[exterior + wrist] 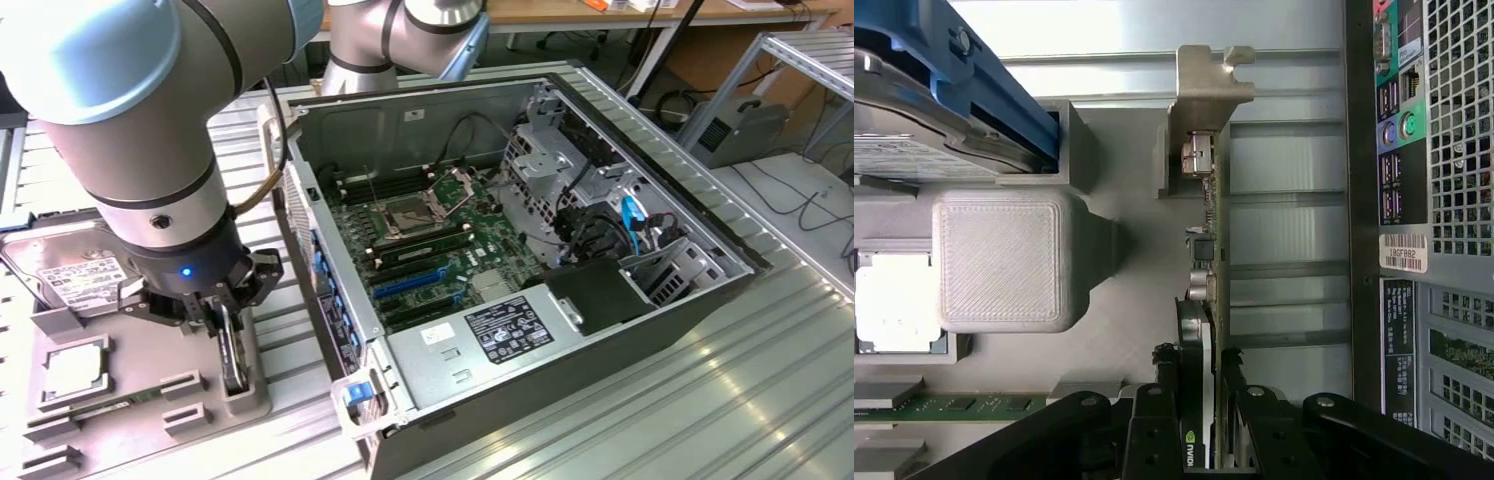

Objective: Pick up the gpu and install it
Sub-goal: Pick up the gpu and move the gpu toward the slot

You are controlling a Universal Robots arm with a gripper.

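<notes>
A silver metal table (694,400) with long ridges held everything. One big grey robot arm (134,120) reached down over it.

The arm had one gripper (224,325) at its end, pointing straight down. In the wrist view, the gripper's two black fingers (1154,420) were closed in on one thing, the gpu (1209,260). One finger pressed on each flat side of the card, with no gap showing.

The gpu stood up on its thin edge in a slot of one grey plastic tray (147,420), on the side of the tray nearest the computer. I could not tell if the card had been lifted off the tray at all. Its one silver bracket (1204,90) was at the end far from the fingers.

The tray also held one silver hard drive (67,270) with a white label and one small square CPU chip (74,372). The drive stood on its edge and the chip lay flat, apart from the gpu.

Just beside the tray, toward the exterior view's right, lay one open computer case (387,125). Inside it was one green motherboard (441,240) with blue slots.
</notes>
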